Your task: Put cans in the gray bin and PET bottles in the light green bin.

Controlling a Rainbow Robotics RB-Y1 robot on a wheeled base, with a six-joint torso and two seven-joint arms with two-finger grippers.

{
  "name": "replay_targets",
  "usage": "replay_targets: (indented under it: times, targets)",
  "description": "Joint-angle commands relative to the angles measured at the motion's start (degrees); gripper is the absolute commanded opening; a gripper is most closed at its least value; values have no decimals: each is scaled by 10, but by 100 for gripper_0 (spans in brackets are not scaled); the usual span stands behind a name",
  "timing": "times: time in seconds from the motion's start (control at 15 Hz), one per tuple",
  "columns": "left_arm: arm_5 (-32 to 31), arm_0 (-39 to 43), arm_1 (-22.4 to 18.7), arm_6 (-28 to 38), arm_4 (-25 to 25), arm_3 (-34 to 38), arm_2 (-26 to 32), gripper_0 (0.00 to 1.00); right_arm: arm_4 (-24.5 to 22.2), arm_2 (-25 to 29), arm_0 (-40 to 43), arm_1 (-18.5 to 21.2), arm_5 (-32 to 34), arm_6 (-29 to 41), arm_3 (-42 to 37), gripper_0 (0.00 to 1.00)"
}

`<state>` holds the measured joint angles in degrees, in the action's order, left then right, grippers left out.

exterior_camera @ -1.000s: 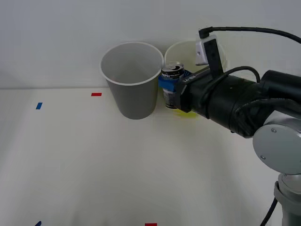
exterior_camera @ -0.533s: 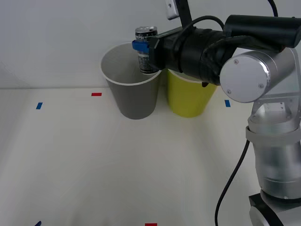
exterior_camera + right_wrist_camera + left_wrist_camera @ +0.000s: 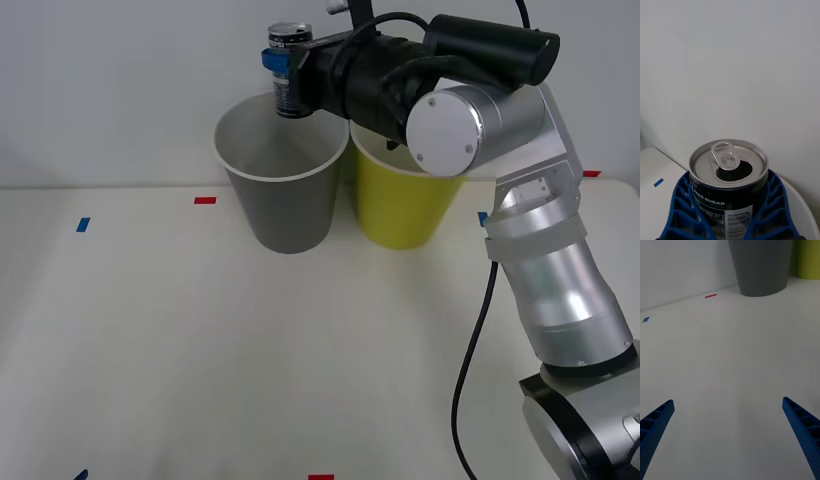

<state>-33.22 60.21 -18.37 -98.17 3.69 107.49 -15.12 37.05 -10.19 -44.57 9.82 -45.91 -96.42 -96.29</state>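
My right gripper (image 3: 284,70) is shut on a small dark can (image 3: 290,72) with a silver pull-tab top, holding it upright above the open mouth of the gray bin (image 3: 282,185). In the right wrist view the can (image 3: 729,180) sits between blue ribbed fingers (image 3: 679,210). The light green bin (image 3: 403,195) stands right beside the gray bin, partly behind my right arm. My left gripper (image 3: 730,435) is open above bare table, some way from the gray bin (image 3: 760,266). No PET bottles are in view.
The two bins stand at the back of the white table (image 3: 200,350), against a white wall. Small red tape marks (image 3: 205,200) and blue tape marks (image 3: 82,225) lie on the tabletop.
My right arm has lifted the can from beside the gray bin and carried it left, to above the bin's opening.
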Motion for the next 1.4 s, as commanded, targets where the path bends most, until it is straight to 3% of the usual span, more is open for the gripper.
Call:
replay_targets:
  times: [0.07, 0.2, 0.67, 0.8, 0.87, 0.93, 1.2, 1.4]
  targets:
    - [0, 0, 0, 0, 0, 0, 0, 100, 0, -24, -25, 1, 54, -2, 59, 1]
    - [0, 0, 0, 0, 0, 0, 0, 100, 0, -45, -32, 9, 102, -3, 93, 1]
    - [0, 0, 0, 0, 0, 0, 0, 100, -3, -54, -33, 8, 106, 1, 102, 1]
    - [0, 0, 0, 0, 0, 0, 0, 100, -6, -54, -33, 4, 107, 4, 102, 76]
    - [0, 0, 0, 0, 0, 0, 0, 100, -4, -54, -33, -1, 108, 4, 102, 94]
    - [0, 0, 0, 0, 0, 0, 0, 100, -6, -54, -33, -3, 108, 1, 102, 100]
    - [0, 0, 0, 0, 0, 0, 0, 100, 5, -54, -26, -6, 121, -19, 87, 100]
    - [0, 0, 0, 0, 0, 0, 0, 100, 52, -54, 21, 33, 121, -32, -21, 100]
